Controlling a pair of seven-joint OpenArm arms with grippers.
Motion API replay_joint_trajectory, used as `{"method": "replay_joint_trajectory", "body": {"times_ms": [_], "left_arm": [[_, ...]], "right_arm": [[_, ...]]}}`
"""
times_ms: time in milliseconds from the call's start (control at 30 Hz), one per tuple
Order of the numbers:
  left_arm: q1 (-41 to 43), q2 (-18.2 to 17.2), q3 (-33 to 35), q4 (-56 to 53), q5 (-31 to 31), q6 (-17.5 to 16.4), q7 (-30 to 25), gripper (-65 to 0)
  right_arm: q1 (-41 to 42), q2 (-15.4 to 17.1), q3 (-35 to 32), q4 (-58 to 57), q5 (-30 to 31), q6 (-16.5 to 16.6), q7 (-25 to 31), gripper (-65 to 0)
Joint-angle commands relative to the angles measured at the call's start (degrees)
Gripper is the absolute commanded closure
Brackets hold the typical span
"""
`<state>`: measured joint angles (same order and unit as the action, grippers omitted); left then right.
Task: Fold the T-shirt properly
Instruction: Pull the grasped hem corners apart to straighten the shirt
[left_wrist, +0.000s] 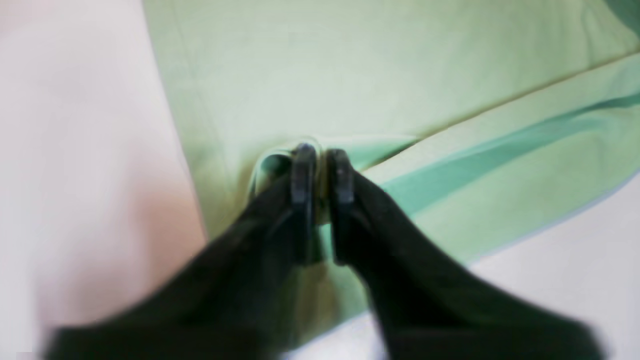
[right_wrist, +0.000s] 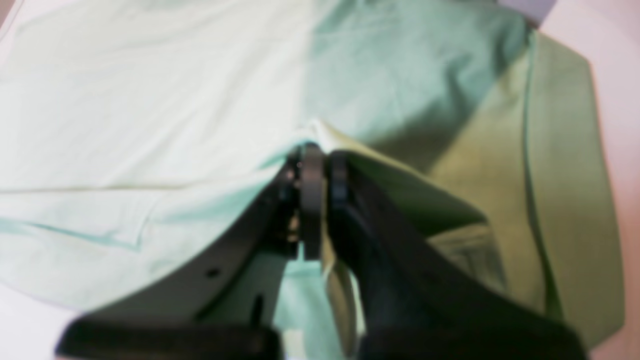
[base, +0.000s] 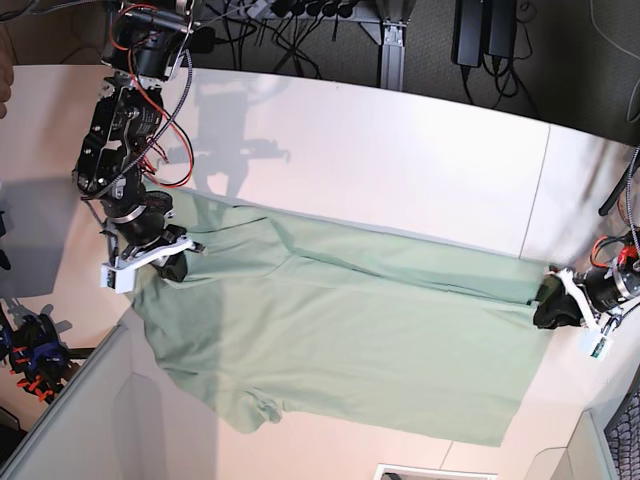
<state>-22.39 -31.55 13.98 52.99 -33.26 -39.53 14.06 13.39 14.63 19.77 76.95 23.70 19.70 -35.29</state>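
Note:
The pale mint-green T-shirt (base: 340, 340) lies spread across the white table, stretched between my two arms. My left gripper (left_wrist: 321, 155) is shut on a pinched fold of the T-shirt (left_wrist: 350, 75) at its right edge in the base view (base: 548, 300). My right gripper (right_wrist: 318, 155) is shut on a raised fold of the T-shirt (right_wrist: 150, 100) at its left edge in the base view (base: 172, 268). A sleeve (base: 245, 405) sticks out at the front left. The collar and placket are hidden.
The white table (base: 400, 160) stretches behind the shirt. Cables and dark equipment (base: 480, 30) sit beyond its far edge. A grey panel (base: 80, 420) and a small clamp (base: 35, 355) stand at the front left. A table seam (base: 535, 195) runs on the right.

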Motion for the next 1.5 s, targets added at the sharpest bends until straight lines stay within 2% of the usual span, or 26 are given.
{"method": "replay_joint_trajectory", "body": {"times_ms": [0, 67, 100, 167, 200, 233, 300, 367, 433, 533, 667, 833, 1000, 1167, 1233, 1300, 1467], "left_arm": [[-1.75, -0.96, -0.39, 0.72, -0.50, -0.47, -1.84, -22.9], [-1.75, -0.96, -0.39, 0.72, 1.29, -0.47, -1.90, -37.5], [-1.75, -0.96, -0.39, 0.72, 1.53, -0.47, -1.86, -39.9], [-1.75, -0.98, -0.42, 0.74, 1.53, -0.47, -1.84, -39.9], [-1.75, -1.01, -0.57, 0.74, 1.44, -0.47, -1.81, -39.9], [-1.75, -1.03, -0.90, 0.81, 1.11, -0.47, -1.57, -39.9], [-1.70, -1.03, -2.75, 1.57, -2.25, -0.47, 4.00, -39.9], [-1.46, -1.05, -6.38, 3.17, -8.48, -0.47, 12.83, -39.8], [-0.26, -1.05, -11.43, 4.90, -14.75, -0.47, 19.12, -39.8], [2.99, -1.03, -18.64, 7.72, -20.09, -0.47, 22.36, -39.7], [9.22, -1.03, -23.91, 10.38, -23.41, -0.47, 23.71, -39.7], [15.69, -0.76, -24.61, 10.80, -27.43, -0.47, 23.43, -39.7], [18.14, 0.28, -25.31, 10.80, -27.54, -0.47, 22.67, -39.7], [18.10, 1.73, -25.86, 10.75, -26.62, -0.47, 22.60, -39.7], [18.10, 2.36, -25.86, 10.64, -24.70, 4.35, 22.34, -39.8], [18.05, 3.10, -25.97, 10.64, -23.28, 7.56, 21.07, -39.8], [17.73, 5.49, -26.01, 10.56, -20.22, 10.67, 20.20, -39.8]], "right_arm": [[1.40, 0.87, -0.15, 0.37, 0.70, 0.20, 1.92, 0.0], [1.36, 0.70, -0.48, -0.37, 0.72, 0.20, 2.23, 0.0], [1.33, 0.57, -0.52, -0.66, 0.70, 0.20, 2.27, -7.5], [1.20, 0.61, -0.50, -0.76, 0.68, 0.17, 2.25, -27.2], [1.18, 0.61, -0.48, -0.76, 0.68, 0.15, 2.23, -34.8], [1.18, 0.59, -0.31, -0.70, 0.70, 0.15, 1.90, -38.9], [1.16, 0.59, 0.44, 0.42, 1.27, 0.13, -0.98, -39.6], [0.96, 0.55, 2.62, 2.97, 3.15, 0.02, -6.16, -39.6], [0.44, 0.44, 6.40, 6.10, 5.11, -0.02, -10.75, -39.6], [-1.27, 0.48, 13.33, 9.42, 5.86, -0.02, -13.14, -39.6], [-5.66, 0.22, 21.62, 9.38, 7.15, -0.44, -13.88, -39.6], [-10.62, -3.23, 28.63, 8.35, 9.03, -0.44, -13.11, -39.6], [-11.47, -6.60, 29.59, 4.46, 11.76, -0.39, -10.88, -39.6], [-9.05, -8.85, 29.07, 2.43, 11.76, -0.42, -9.20, -39.6], [-7.85, -9.40, 28.96, 1.75, 11.19, -0.42, -9.03, -39.6], [-6.62, -9.44, 28.96, 0.46, 11.17, -0.42, -9.03, -39.6], [-5.64, -9.46, 28.96, -1.49, 11.19, -0.39, -8.85, -39.6]]}}
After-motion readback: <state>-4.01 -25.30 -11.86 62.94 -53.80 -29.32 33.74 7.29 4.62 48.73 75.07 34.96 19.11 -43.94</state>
